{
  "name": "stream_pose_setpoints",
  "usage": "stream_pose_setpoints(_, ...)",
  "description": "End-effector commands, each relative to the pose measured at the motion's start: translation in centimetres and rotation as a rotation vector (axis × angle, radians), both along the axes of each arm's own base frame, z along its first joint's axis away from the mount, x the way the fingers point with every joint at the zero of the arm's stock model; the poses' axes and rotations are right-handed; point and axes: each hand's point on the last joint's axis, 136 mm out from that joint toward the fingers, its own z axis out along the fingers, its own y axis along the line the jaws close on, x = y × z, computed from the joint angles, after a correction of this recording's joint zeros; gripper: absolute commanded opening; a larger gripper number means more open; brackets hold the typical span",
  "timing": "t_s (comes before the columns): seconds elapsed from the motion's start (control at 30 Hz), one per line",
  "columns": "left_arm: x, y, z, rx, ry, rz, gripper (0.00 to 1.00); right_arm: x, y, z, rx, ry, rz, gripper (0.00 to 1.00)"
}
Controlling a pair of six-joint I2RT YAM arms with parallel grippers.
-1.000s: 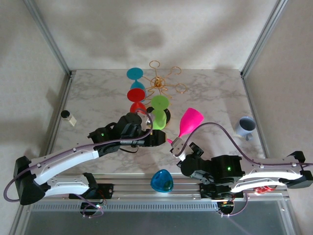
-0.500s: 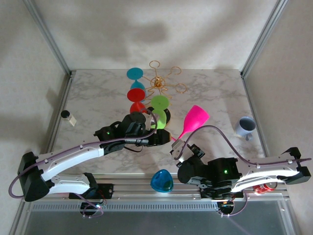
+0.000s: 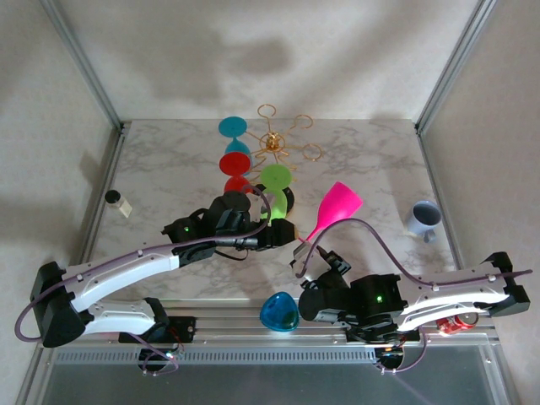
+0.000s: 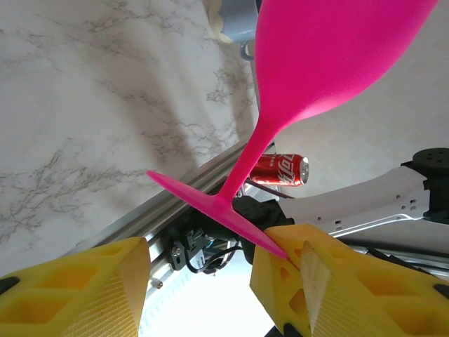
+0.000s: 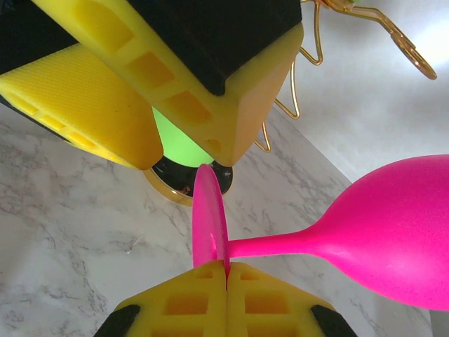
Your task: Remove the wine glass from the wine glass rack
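Above marble tabletop (image 3: 371, 164), right tool (image 3: 301, 253) pinches tilted pink wine glass (image 3: 337, 202).

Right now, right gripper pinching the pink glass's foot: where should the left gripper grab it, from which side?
Probably the free edge of the pink glass's foot: bare, thin, opposite the right gripper. The right gripper is shut on the foot's other edge, so that's taken, and the bowl looks too wide. Bring the open left gripper in from the rack side, fingers straddling the foot's free edge.
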Motion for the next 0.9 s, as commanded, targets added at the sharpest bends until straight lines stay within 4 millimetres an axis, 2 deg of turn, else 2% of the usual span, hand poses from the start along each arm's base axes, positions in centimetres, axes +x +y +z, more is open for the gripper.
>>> stream_pose_setpoints(0.0, 0.0, -0.6, 0.8, -0.039, 0.002, -0.015, 0.59, 0.0, 0.2, 0.6, 0.002, -0.050, -0.013, 0.00)
stream_pose_setpoints(0.43, 0.3, -1.7, 0.4, -0.048, 0.024, -0.030, 0.54, -0.3, 1.2, 0.8, -0.011, -0.078, -0.007, 0.00)
stream_pose_setpoints(0.87, 0.4, -2.3, 0.0, -0.051, 0.032, -0.044, 0.38, -0.4, 1.3, 0.8, 0.018, -0.065, -0.002, 0.00)
